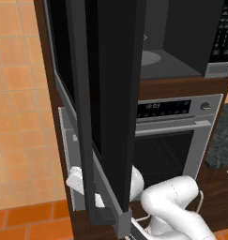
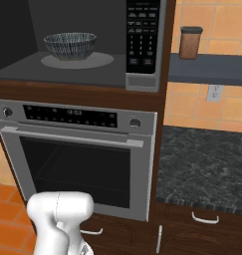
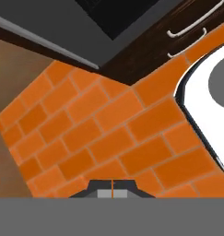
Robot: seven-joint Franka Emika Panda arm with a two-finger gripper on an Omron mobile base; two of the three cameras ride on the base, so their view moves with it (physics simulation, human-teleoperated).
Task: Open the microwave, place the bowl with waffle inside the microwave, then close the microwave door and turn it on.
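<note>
The microwave (image 2: 142,35) stands open, its grey inside (image 1: 181,51) exposed. A striped bowl (image 2: 70,45) sits on the round turntable (image 2: 77,61); its rim hides whatever is in it, so no waffle shows. The microwave door (image 1: 110,93), black glass in a grey frame, is swung far out to the left, edge-on to the left base view. My gripper (image 3: 112,190) is shut, fingertips touching with nothing between them, low down and pointed at the orange brick floor (image 3: 109,129). Part of my white hand (image 1: 77,180) peeks out behind the door's lower edge.
A silver oven (image 2: 77,154) with a bar handle sits directly under the microwave. To its right is a dark stone counter (image 2: 207,164), with a brown jar (image 2: 190,42) on the shelf above. Dark cabinet fronts with pale handles (image 3: 191,25) run along the floor.
</note>
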